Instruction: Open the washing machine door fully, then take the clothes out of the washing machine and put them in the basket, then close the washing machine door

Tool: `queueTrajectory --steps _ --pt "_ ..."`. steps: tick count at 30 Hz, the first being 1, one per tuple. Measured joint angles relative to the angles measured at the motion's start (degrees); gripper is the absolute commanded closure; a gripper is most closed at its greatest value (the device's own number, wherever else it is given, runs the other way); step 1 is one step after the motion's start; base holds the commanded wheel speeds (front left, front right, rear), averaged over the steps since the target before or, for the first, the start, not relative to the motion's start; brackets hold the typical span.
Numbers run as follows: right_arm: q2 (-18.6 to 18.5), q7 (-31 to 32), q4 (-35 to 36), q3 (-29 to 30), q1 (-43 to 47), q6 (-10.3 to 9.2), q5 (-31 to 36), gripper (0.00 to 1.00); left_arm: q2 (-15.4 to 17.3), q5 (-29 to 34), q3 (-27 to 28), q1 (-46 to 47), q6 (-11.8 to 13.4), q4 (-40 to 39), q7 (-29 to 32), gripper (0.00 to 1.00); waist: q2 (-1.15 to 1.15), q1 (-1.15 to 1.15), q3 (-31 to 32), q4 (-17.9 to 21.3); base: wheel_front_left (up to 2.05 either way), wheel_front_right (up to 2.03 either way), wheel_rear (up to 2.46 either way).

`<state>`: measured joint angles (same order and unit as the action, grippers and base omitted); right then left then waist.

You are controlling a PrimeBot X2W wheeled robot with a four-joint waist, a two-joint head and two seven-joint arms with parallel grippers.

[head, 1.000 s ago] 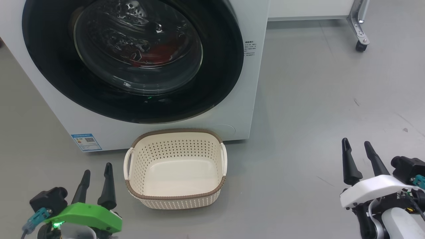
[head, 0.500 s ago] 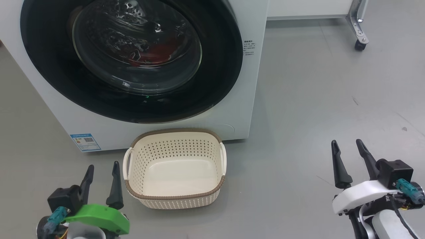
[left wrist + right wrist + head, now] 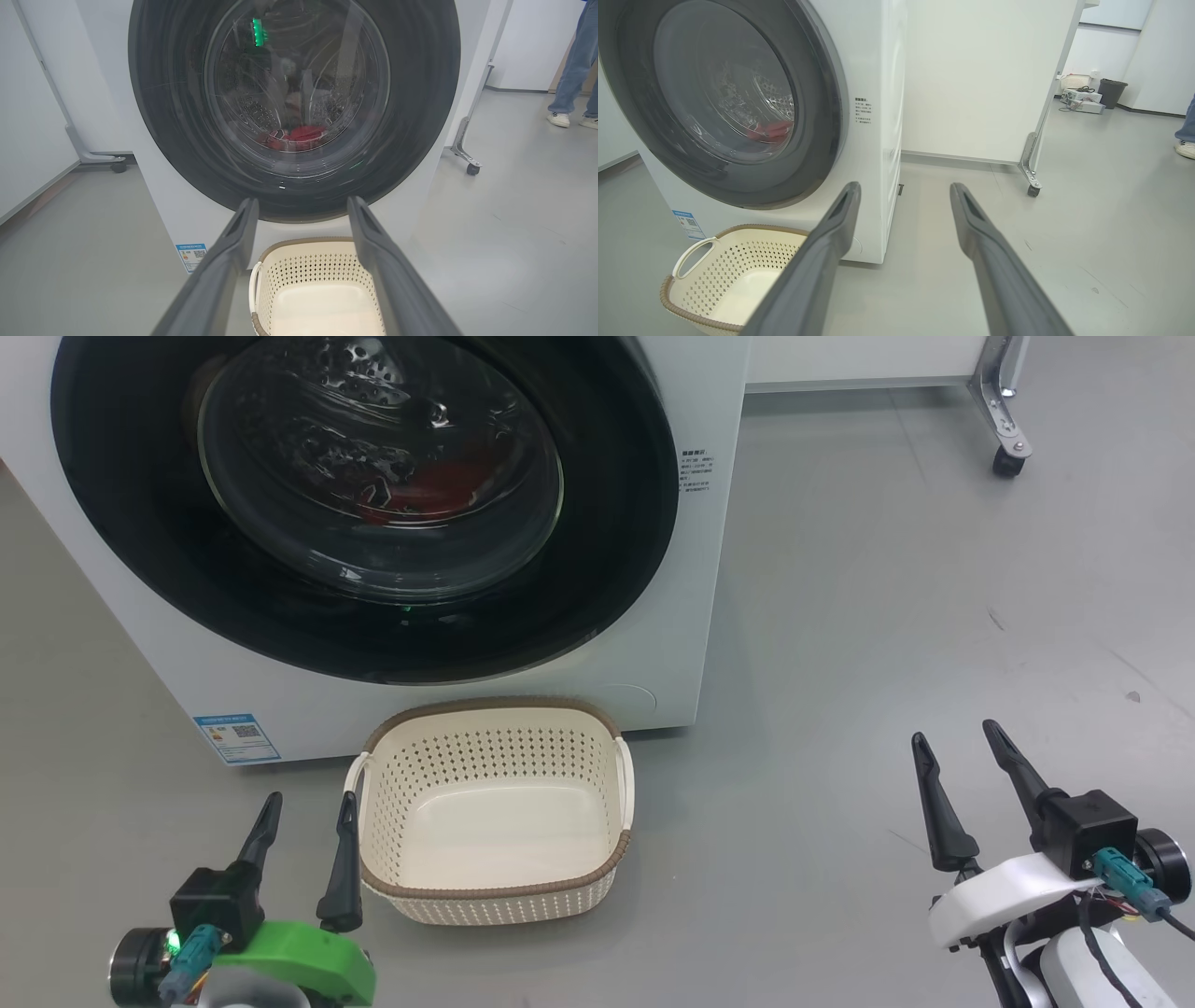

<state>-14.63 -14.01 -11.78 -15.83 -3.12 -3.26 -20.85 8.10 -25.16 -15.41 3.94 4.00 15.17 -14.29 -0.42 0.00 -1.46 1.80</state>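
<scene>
At the lower left the left claw [image 3: 311,798] hangs above the grey floor with its two dark fingers spread apart and nothing between them; its inner finger overlaps the basket's white handle in the head view, and whether they touch cannot be told. Behind it, a small blue sticker [image 3: 236,737] sits on the lower corner of the white washing machine [image 3: 691,616], its print too small to read. The round black door [image 3: 607,523] lies shut against the machine's front, its top cut off by the head view's upper edge. Through the glass, broken by reflections, the clothes [image 3: 439,485] show as a red patch low in the drum, lettering not legible. The cream basket [image 3: 485,705] stands empty on the floor just before the machine, below the door. Well to the right, the right claw [image 3: 954,732] also stands spread and empty. Farther right, a metal leg on a caster [image 3: 1004,462] is cut off at the top, and a person's legs and shoes [image 3: 558,119] are cropped at the left wrist view's edge.
</scene>
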Motion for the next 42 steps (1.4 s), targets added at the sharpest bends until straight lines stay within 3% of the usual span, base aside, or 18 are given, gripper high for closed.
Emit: queueTrajectory --steps 18,19,20,42 --pt "0.4 0.0 -0.1 1.6 0.0 0.08 0.0 0.00 -0.9 0.8 0.6 0.2 0.0 1.0 0.0 0.00 0.00 0.00 0.0 0.2 0.00 0.00 0.00" --pt "0.5 0.0 -0.1 1.6 0.0 0.09 0.0 0.20 -1.0 1.1 0.6 0.2 0.0 1.1 0.0 0.00 0.00 0.00 0.0 0.2 0.00 0.00 0.00" --pt "0.6 0.0 -0.1 1.7 0.0 0.11 0.0 1.00 -1.1 1.1 0.6 0.2 0.0 1.1 0.0 0.00 0.00 0.00 0.0 0.1 0.00 0.00 0.00" --pt "1.0 -0.2 -1.0 2.9 0.1 1.68 -0.3 1.00 -1.9 2.6 1.5 0.4 -0.4 1.0 -0.1 0.00 0.00 0.00 -1.0 -0.6 0.00 0.00 0.00"
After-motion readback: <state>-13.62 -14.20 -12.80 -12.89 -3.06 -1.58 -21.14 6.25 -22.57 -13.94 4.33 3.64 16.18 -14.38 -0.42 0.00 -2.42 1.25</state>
